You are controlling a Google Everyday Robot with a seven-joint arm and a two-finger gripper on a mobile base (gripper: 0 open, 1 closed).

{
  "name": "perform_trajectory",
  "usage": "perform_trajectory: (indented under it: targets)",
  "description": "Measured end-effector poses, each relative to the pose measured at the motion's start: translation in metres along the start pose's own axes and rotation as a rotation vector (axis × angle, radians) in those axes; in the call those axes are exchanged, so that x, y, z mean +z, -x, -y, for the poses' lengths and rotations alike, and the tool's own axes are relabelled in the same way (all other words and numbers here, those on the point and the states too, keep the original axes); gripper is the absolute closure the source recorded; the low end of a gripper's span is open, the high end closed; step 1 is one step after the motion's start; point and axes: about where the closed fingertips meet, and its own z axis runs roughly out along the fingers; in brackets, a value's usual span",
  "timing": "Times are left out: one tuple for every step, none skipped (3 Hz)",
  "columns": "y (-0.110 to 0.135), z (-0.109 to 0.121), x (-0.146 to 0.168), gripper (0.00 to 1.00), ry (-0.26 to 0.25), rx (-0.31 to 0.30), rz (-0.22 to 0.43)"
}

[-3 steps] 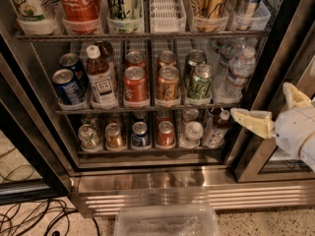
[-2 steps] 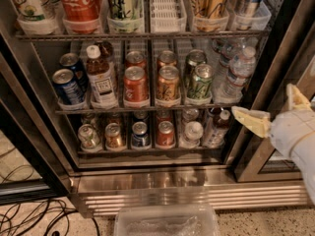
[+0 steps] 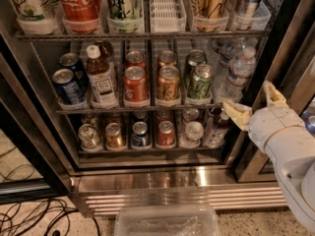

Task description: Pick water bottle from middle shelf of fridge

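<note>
The fridge [image 3: 275,48] stands open with a black door frame and a steel base. On its middle shelf [image 3: 138,110], at the far right, stands the water bottle [image 3: 237,73]: clear, ribbed, white cap. Another clear bottle stands behind it. My gripper [image 3: 253,101] is at the right, in front of the fridge and just below and to the right of the water bottle. Its two pale fingers are spread apart and hold nothing.
On the middle shelf stand soda cans [image 3: 136,85], a blue can [image 3: 66,86] and a brown tea bottle [image 3: 100,76]. Tall cans stand on the shelf above [image 3: 78,4]. More cans sit on the lower shelf [image 3: 140,134]. A clear bin [image 3: 167,221] and cables [image 3: 29,215] lie on the floor.
My gripper has moved slightly to the left, staying near the fridge's right edge. The bottles and cans have not moved.
</note>
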Motion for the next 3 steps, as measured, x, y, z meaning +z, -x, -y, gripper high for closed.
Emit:
perform_trajectory:
  targets:
    - [0.0012,-0.0015,-0.0012,0.0,0.008,0.0,-0.001]
    - [0.0,-0.0027,-0.0003,0.13,0.009,0.006,-0.008]
    - [-0.0017,-0.0057,0.0018,0.28,0.001,0.016,-0.012]
